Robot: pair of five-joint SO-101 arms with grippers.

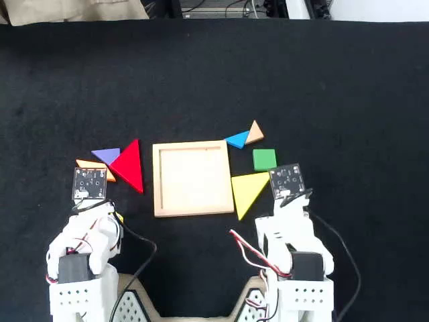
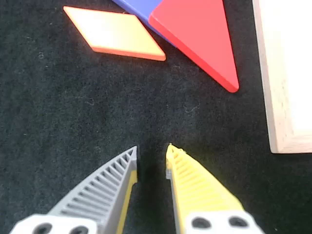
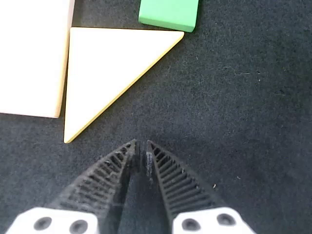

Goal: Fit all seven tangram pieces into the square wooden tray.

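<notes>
Right now we see the square wooden tray (image 1: pixel 191 145) lying on the black surface (image 1: pixel 214 80) between the two arms, with nothing inside it. All seven pieces lie outside it on the surface.

On the left arm's side, the red triangle (image 1: pixel 129 166) sits just beside the tray's edge. The purple triangle (image 1: pixel 106 155) is tucked against the red one, and the orange parallelogram (image 1: pixel 90 165) lies next to them, partly under the left wrist.

On the other side, the yellow triangle (image 1: pixel 248 190) lies against the tray's near right corner. The green square (image 1: pixel 264 159) is just beyond it. The blue triangle (image 1: pixel 236 139) and the tan triangle (image 1: pixel 255 133) touch each other near the tray's far right corner.

From the left wrist we see the left end effector (image 2: pixel 152 151) with its fingers a narrow gap apart, holding nothing, above bare surface short of the red triangle.

From the right wrist we see the right end effector (image 3: pixel 141 145) with its fingers closed together and empty, beside the yellow triangle's long edge.
</notes>
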